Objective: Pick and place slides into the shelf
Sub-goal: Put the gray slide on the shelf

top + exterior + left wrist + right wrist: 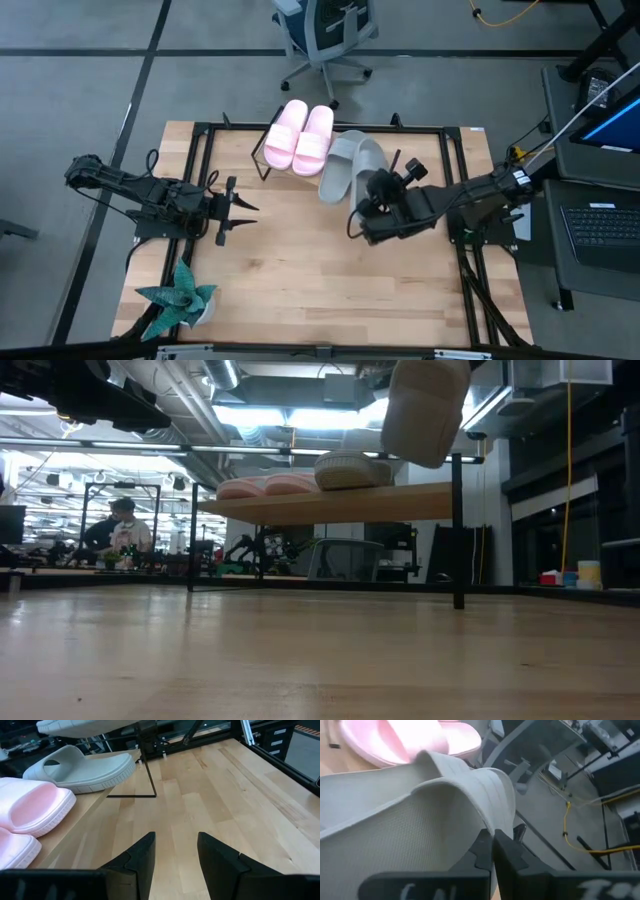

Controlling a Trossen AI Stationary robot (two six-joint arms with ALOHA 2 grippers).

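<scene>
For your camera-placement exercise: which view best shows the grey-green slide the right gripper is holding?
The right wrist view: the grey-green slide fills it, strap pinched in the right gripper. The high view shows it small beside the pink pair; the low view shows it hanging above the shelf; the left wrist view catches only its sole edge.

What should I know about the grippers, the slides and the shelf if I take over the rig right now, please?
Left gripper: jaws open, empty, waiting over the table's left side.
Right gripper: jaws shut on the strap of a grey-green slide, held above the shelf.
Done: pink pair and the other grey-green slide lie on the shelf.
Left: set down the held slide beside them.
</scene>
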